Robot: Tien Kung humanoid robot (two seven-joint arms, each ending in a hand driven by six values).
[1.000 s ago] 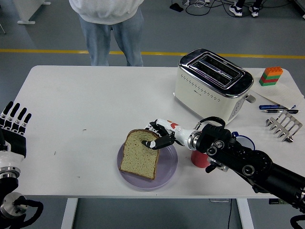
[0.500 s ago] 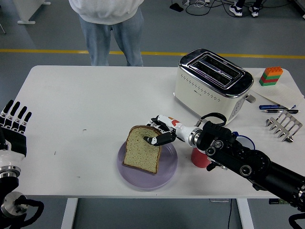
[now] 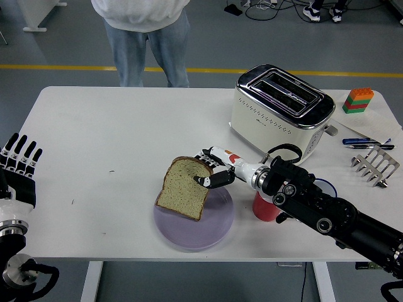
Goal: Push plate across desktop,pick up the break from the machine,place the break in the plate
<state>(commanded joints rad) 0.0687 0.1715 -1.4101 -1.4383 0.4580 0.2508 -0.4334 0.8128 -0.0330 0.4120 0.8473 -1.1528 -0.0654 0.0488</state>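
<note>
1. Your work surface is a white table (image 3: pixel 113 138) on a grey floor with a yellow line behind it; a person (image 3: pixel 141 28) in jeans and a pale top stands at the far side, hands out of view.
2. Take the toaster (image 3: pixel 280 113) as your landmark: it sits on the right part of the table, both slots dark, nothing visible in them.
3. You will find the plate (image 3: pixel 204 229), a translucent purple disc, in front of the toaster and to its left, close to the table's near edge.
4. Your right hand (image 3: pixel 213 173) is between toaster and plate, fingers pinched on the top corner of the bread slice (image 3: pixel 184 187).
5. That slice is tilted, raised at the gripped end, its lower edge over the plate's left part and jutting slightly past the rim; you cannot tell whether it touches the plate.
6. Right of the plate, half behind your forearm, stands a red cup (image 3: pixel 266 207).
7. Right of the toaster you have a stack of coloured blocks (image 3: pixel 357 100), some pens (image 3: pixel 368 143) and a metal rack (image 3: pixel 379 163).
8. Your left hand (image 3: pixel 19 165) rests at the table's left edge, far from the toaster, fingers straight and spread, holding nothing.
</note>
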